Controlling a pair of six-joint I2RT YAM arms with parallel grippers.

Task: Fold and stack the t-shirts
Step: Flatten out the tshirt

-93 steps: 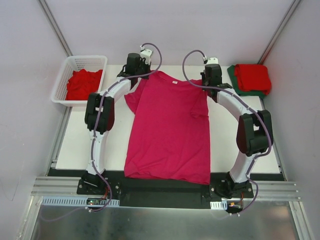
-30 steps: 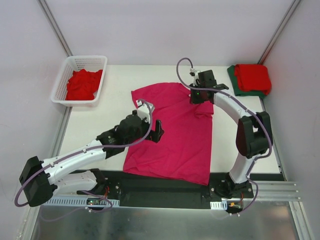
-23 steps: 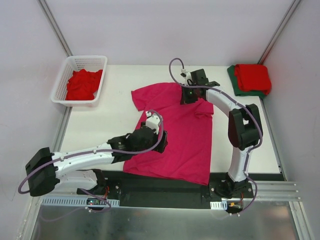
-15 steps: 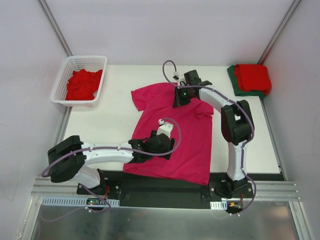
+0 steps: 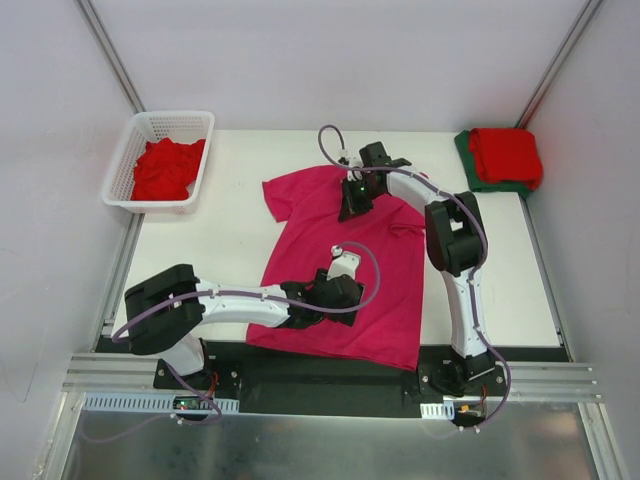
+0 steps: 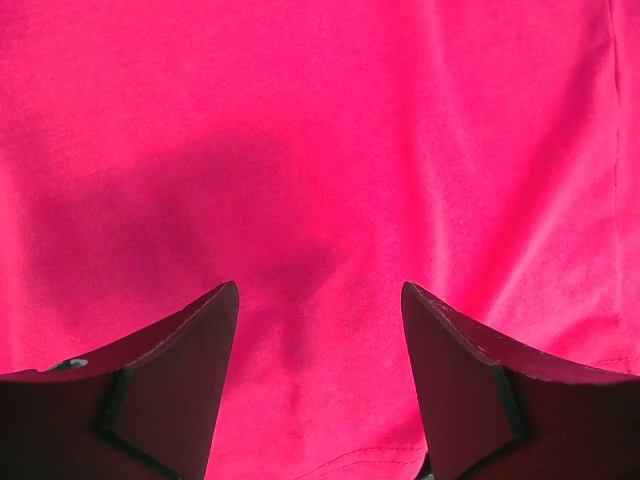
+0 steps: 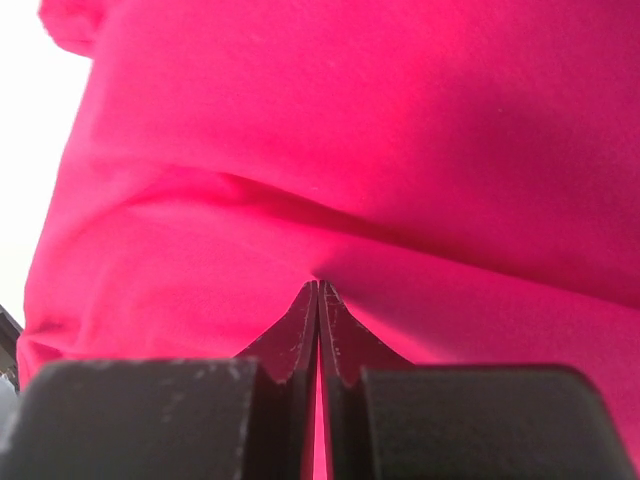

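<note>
Left arm: low, elbow out to the left, forearm stretched rightward near the front edge. Left gripper (image 6: 318, 290) points down, fingers spread, nothing between them.
Right arm: upper link stretched away from the base, forearm angled left at the far side. Right gripper (image 7: 318, 290) fingers pressed together, holding nothing, just over the shirt (image 7: 400, 150).

Magenta t-shirt (image 5: 388, 298) spread, top bunched; red shirt (image 5: 506, 152) atop green shirt (image 5: 466, 148), far-right.
</note>
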